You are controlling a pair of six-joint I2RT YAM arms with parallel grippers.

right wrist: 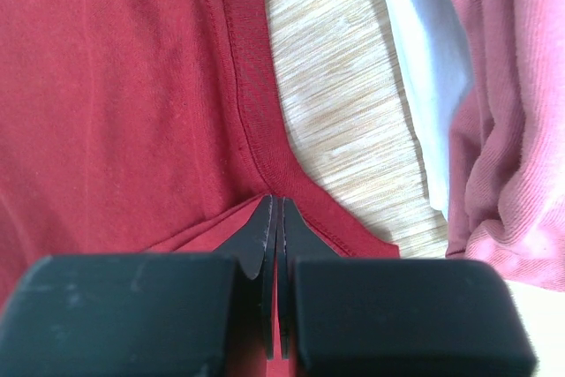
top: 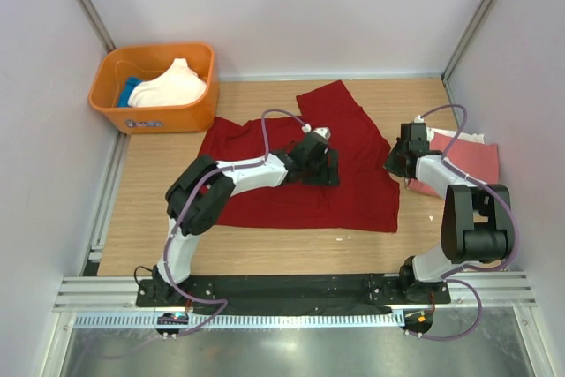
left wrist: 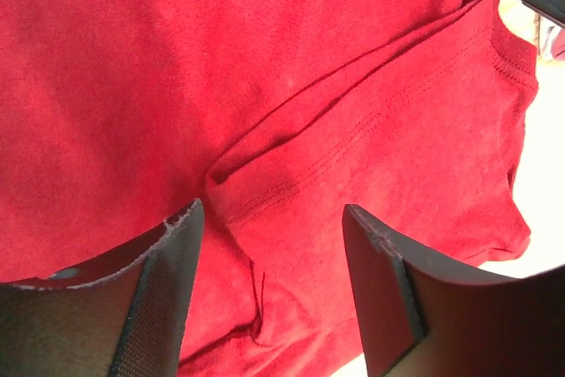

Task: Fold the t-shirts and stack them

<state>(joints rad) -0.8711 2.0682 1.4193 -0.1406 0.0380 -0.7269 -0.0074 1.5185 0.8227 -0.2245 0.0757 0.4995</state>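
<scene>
Top view: the dark red, short-sleeved soft cloth t-shirt (top: 353,196) lies spread and rumpled at the middle of the pale wooden table (top: 265,249), the left gripper (top: 322,158) over its centre, the right gripper (top: 399,165) at its right edge beside a folded salmon-pink t-shirt (top: 468,161). Left wrist view: the left fingers (left wrist: 168,297) stand apart and empty above a raised stitched fold (left wrist: 291,156); this light, limp, matte knit will likely drape, so hems and corners suit grasping. Right wrist view: the right fingers (right wrist: 260,236) are pressed together on the stitched hem (right wrist: 247,112), beside bare wood grain.

top view looks down; both wrist views close over red shirt (top: 353,196).
</scene>
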